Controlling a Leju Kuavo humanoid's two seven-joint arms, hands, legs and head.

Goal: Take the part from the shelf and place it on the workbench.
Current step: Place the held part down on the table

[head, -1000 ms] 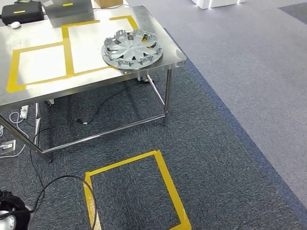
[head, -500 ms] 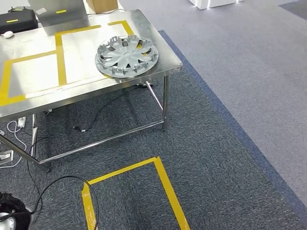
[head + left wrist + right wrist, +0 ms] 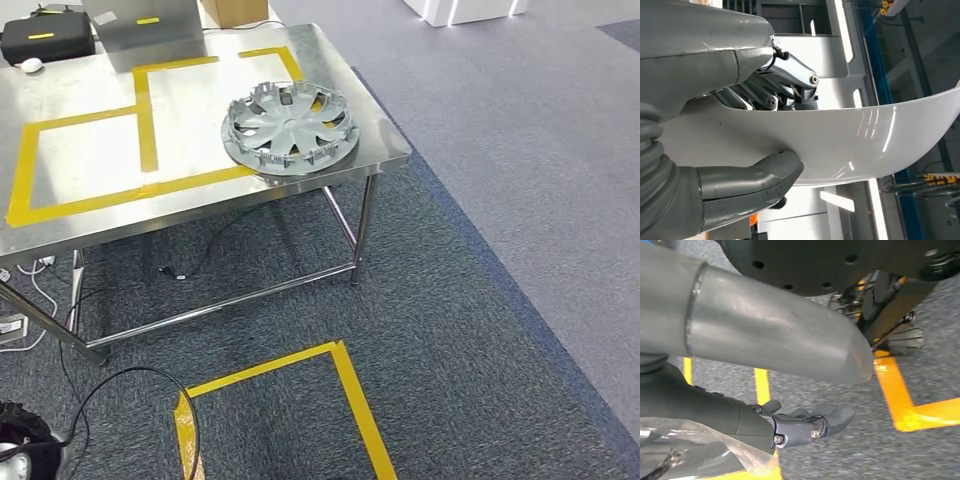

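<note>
A white, glossy, curved part [image 3: 866,140] runs across the left wrist view. My left hand [image 3: 715,65] grips it, with the thumb [image 3: 764,175] on one face and the dark fingers [image 3: 791,95] on the other. In the head view the steel workbench [image 3: 90,150] stands ahead to the left, marked with yellow tape rectangles. A silver hubcap [image 3: 290,127] lies near its right corner. My right hand [image 3: 753,340] hangs over the carpet with its fingers [image 3: 810,425] stretched out and nothing between them and the thumb. A shiny pale sheet [image 3: 685,445] lies by their base.
A yellow tape square [image 3: 355,400] marks the dark carpet in front of the bench. Black cables [image 3: 136,375] and a dark device [image 3: 23,445] lie at the lower left. A black case [image 3: 45,40] and a grey upright panel sit at the bench's far side.
The whole head picture has shifted, so the camera has moved. The bench and hubcap now sit further right and lower in the picture than half a second ago.
</note>
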